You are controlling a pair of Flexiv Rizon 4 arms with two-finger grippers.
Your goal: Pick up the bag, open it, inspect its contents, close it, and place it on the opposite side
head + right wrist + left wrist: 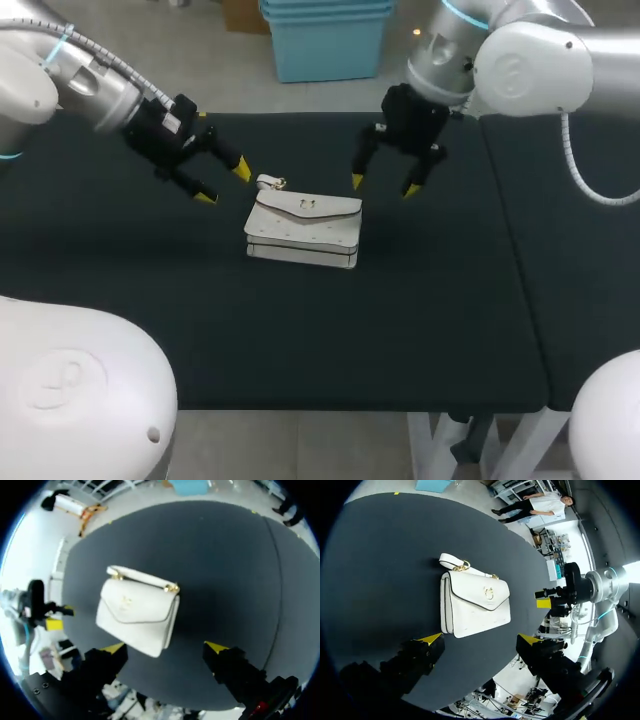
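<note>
White bag [303, 230] lies flat, flap closed, near the middle of the black table [430, 320]. Left gripper [223, 185] and right gripper [383, 186] hover near its far corners, both spread open and empty. For a clean pick, it seems better to pinch the body squarely, not the flap.

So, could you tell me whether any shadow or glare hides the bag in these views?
Head view: the bag is evenly lit against the dark table, no glare. Left wrist view: it shows whole, its gold clasp catching a little light. Right wrist view: a soft shadow darkens the table beside it, not the bag.
</note>
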